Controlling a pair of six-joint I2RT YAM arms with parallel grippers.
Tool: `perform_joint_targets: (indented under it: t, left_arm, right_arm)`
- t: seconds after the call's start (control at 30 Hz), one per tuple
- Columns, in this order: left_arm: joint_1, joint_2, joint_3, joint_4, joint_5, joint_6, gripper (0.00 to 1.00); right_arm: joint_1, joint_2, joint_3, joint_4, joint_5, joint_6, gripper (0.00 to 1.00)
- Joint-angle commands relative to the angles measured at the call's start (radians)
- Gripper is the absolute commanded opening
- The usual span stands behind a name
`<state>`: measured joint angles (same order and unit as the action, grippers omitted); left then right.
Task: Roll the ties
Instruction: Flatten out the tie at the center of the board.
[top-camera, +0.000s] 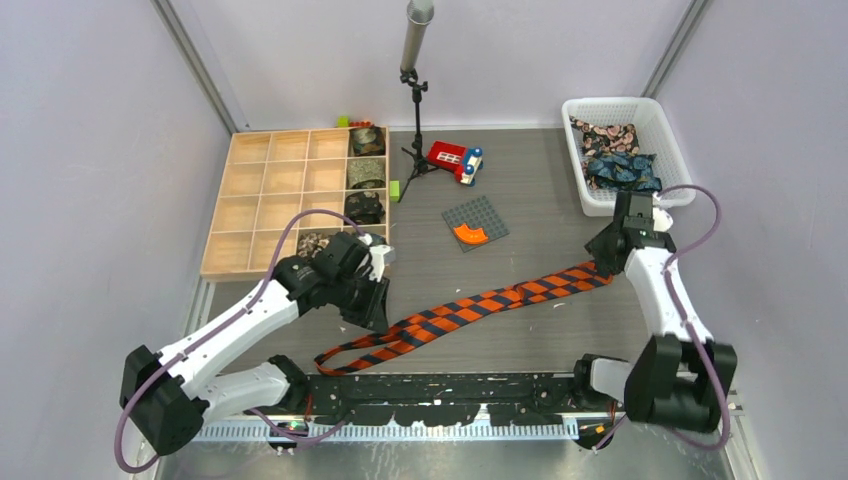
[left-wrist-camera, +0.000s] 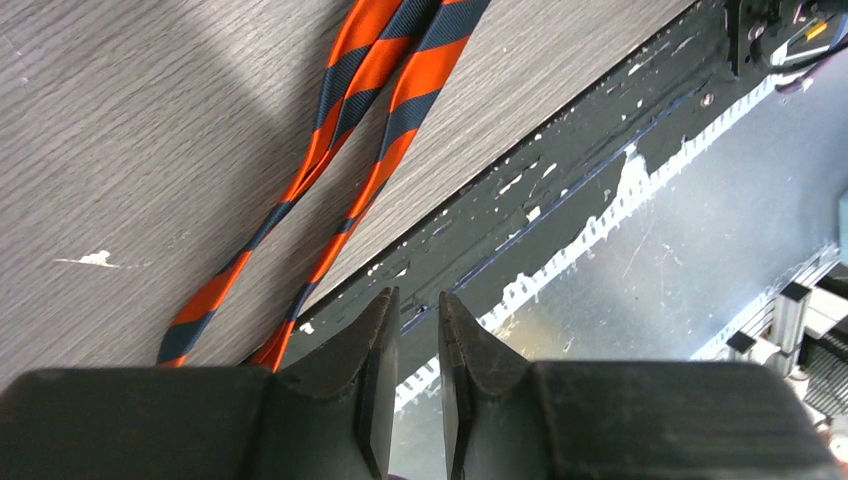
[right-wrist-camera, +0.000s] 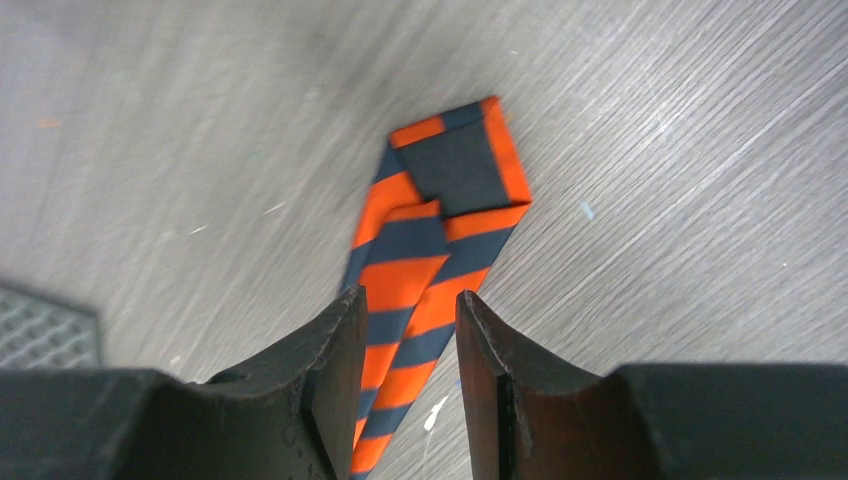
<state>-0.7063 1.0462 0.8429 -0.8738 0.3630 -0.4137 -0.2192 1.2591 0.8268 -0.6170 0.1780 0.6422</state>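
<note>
Right wrist alone shows striped tie (right-wrist-camera: 440, 235) tip folded; left claw (left-wrist-camera: 417, 302), right claw (right-wrist-camera: 410, 300) spread.

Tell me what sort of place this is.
Most likely a robot lab test cell: plain panel walls close in a table, two arms are bolted to a rail at its edge, and staged props lie about: a wooden compartment tray, a white basket of ties.

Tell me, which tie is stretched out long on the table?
The orange-and-black striped tie. It lies unrolled across the table; the dark patterned ties sit rolled in the wooden tray or bunched in the white basket.
</note>
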Motion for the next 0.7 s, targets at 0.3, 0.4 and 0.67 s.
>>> perform_joint_targets:
  t: [0.3, 0.4, 0.67]
  left_arm:
    - [-0.073, 0.227, -0.047, 0.233, -0.030, -0.148, 0.12]
    - [-0.073, 0.307, -0.040, 0.281, -0.041, -0.140, 0.10]
    - [-0.073, 0.552, 0.033, 0.343, -0.061, -0.089, 0.05]
  right_arm:
    - [0.264, -0.004, -0.072, 0.062, -0.268, 0.048, 0.27]
    - [0.265, 0.061, -0.095, 0.112, -0.286, 0.053, 0.24]
    - [0.243, 0.195, -0.125, 0.097, -0.155, 0.105, 0.17]
